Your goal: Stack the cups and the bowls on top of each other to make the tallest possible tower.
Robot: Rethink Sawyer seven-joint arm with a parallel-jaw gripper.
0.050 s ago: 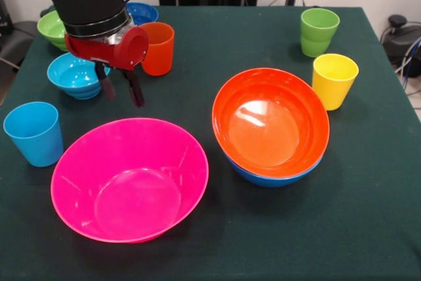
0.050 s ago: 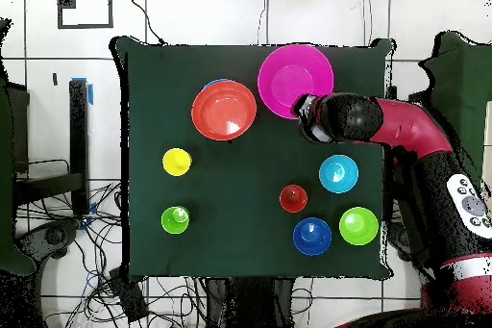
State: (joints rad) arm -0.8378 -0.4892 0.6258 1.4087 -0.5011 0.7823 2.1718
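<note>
From the front, you had 2 bowls nested: the orange bowl [image 1: 270,123] sat inside the blue bowl [image 1: 273,177]. The pink bowl [image 1: 129,177] stood alone on the tabletop [image 1: 368,228] beside them, so the tower was barely begun. The 4 cups and 3 small bowls stood loose: light blue cup [image 1: 33,133], orange cup [image 1: 158,48], green cup [image 1: 318,31], yellow cup [image 1: 334,80]. Your tool [image 1: 120,89] hung open and empty just above the pink bowl's far rim.

From overhead, the arm [image 2: 384,122] reached across and its end stood at the pink bowl's [image 2: 288,74] edge; the tool itself was hidden there.
</note>
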